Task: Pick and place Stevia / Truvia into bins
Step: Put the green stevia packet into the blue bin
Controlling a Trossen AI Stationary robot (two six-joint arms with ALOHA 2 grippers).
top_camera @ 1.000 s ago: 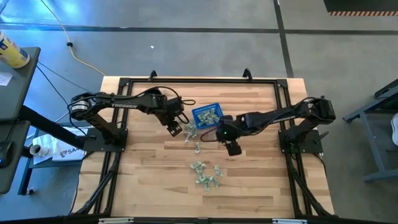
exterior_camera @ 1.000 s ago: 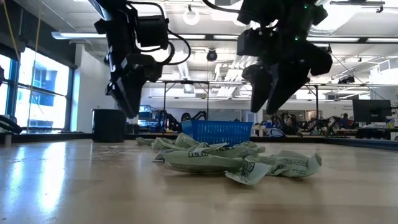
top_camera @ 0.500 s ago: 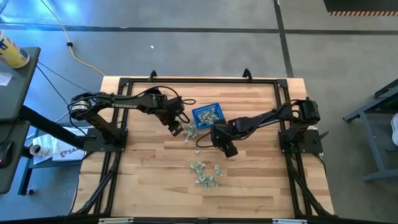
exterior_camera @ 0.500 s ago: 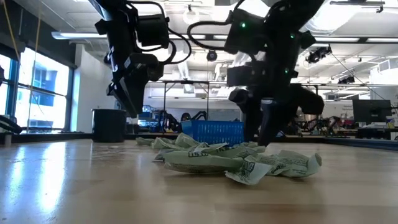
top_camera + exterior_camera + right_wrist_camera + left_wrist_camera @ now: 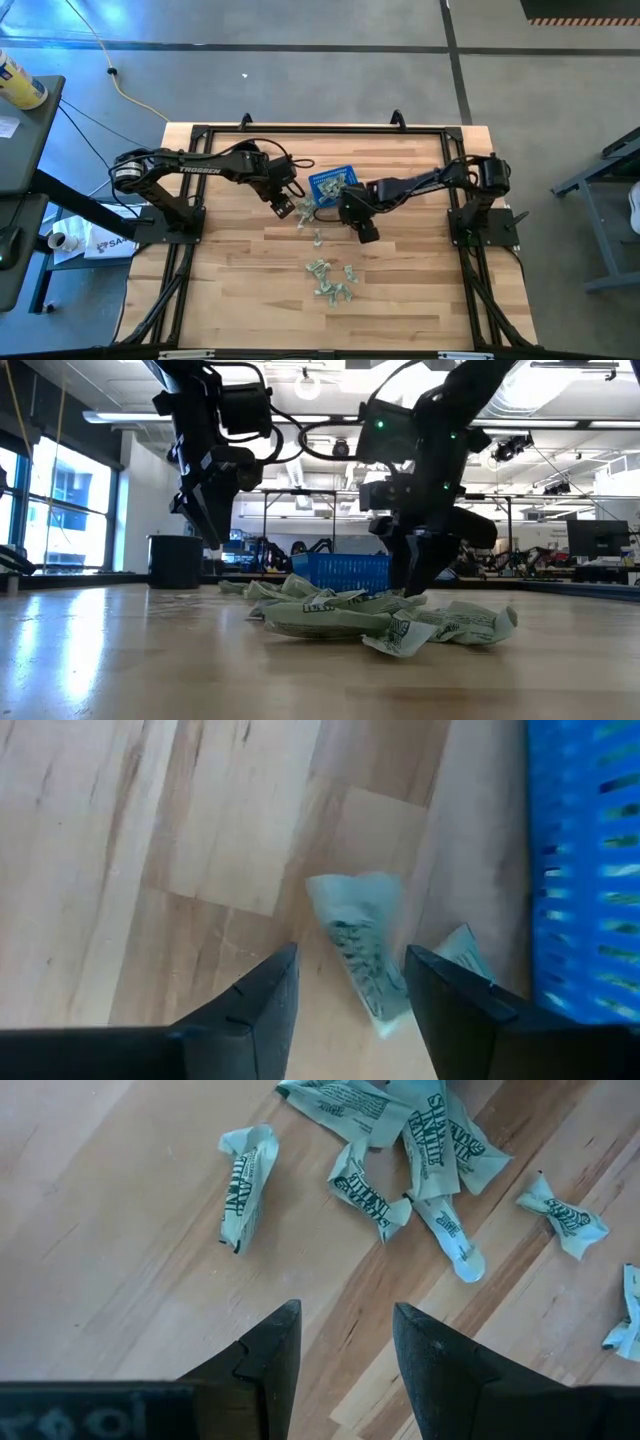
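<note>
Many packets (image 5: 332,279) on pale wood table (image 5: 240,290) — open workshop beyond.

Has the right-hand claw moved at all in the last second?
Yes. In the high view the right gripper has slid up the picture and leftward, closer to the blue basket, and in the low view it has dropped toward the packets on the table.

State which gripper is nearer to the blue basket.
Right. The right gripper sits just beside the blue basket, fingers open over a packet. The left gripper hovers farther off, open.
</note>
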